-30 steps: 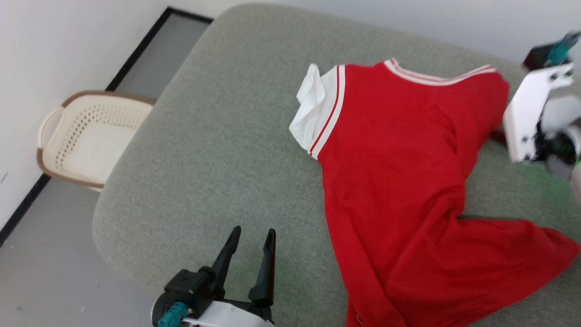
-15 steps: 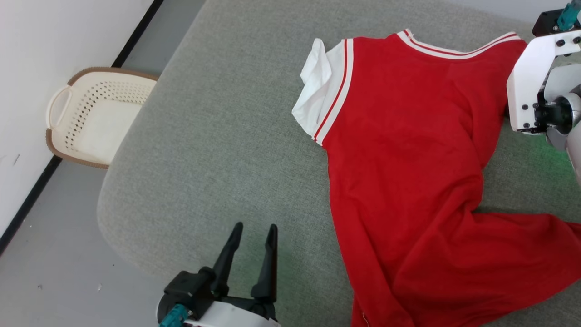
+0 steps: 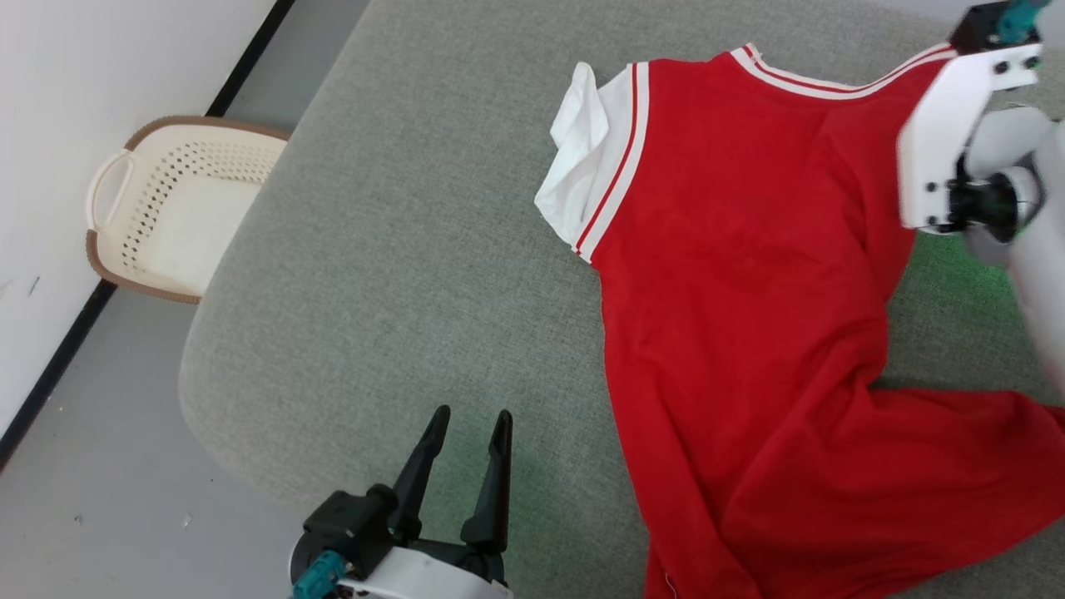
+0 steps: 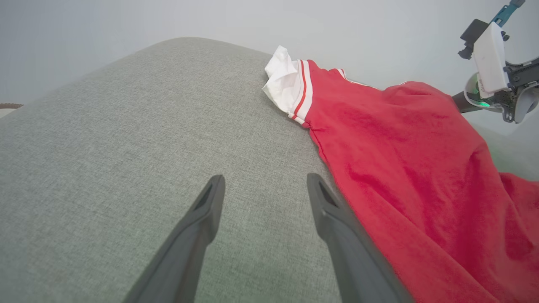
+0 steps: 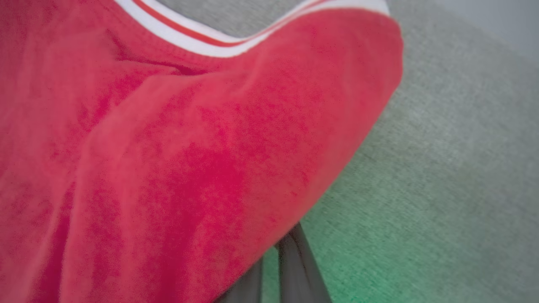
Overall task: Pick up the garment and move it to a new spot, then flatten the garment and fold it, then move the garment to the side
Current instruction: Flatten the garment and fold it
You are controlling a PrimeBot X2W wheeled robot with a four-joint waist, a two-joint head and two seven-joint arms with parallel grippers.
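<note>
The garment (image 3: 749,291) is a red shirt with a white, red-striped sleeve, spread back-up across the right half of a grey cushion (image 3: 399,208). In the right wrist view my right gripper (image 5: 278,256) has its two dark fingers pressed together, shut on the garment (image 5: 168,168) at its shoulder edge, and the cloth drapes over them. The head view shows that arm's white wrist housing (image 3: 957,141) at the shirt's far right shoulder, which looks slightly raised. My left gripper (image 3: 472,413) (image 4: 265,179) stands open over bare cushion, just left of the garment (image 4: 400,147), holding nothing.
A cream perforated laundry basket (image 3: 166,208) stands on the grey floor at the left, against the white wall. The cushion's rounded front-left edge (image 3: 200,366) drops to the floor. Bare cushion lies left of the shirt.
The head camera has tilted, shifting the whole picture. My right gripper has closed on the shirt's shoulder edge and its wrist has moved slightly leftward. The left gripper stays open and still.
</note>
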